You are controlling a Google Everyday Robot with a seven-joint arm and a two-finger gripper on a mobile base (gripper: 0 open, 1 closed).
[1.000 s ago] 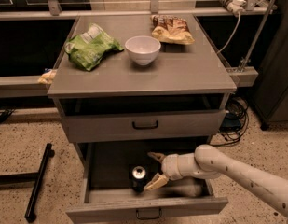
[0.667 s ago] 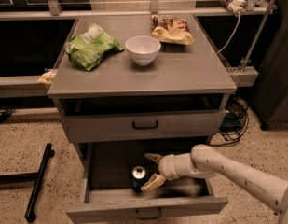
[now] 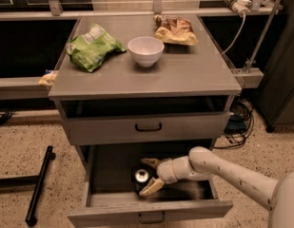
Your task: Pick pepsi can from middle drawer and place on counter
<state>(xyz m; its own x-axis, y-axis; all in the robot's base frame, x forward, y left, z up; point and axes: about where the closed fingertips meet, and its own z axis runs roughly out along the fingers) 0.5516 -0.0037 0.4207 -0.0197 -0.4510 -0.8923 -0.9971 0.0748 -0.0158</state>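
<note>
The pepsi can [image 3: 140, 176] stands upright in the open middle drawer [image 3: 108, 213], left of its centre, silver top showing. My gripper [image 3: 148, 175] reaches into the drawer from the right at can height. It is open, with one finger behind the can and one in front of it, so the can's right side sits between the fingertips. The counter [image 3: 194, 72] is above, with the arm well below it.
On the counter are a white bowl [image 3: 145, 50], a green snack bag [image 3: 92, 47] and a brown snack bag [image 3: 175, 30]. The upper drawer front [image 3: 146, 127] is closed just above the arm. A black bar [image 3: 39, 184] lies on the floor left; cables [image 3: 238, 122] at right.
My gripper has slid a little left inside the drawer, so its open fingers now straddle the can's right side. The can has not moved.
</note>
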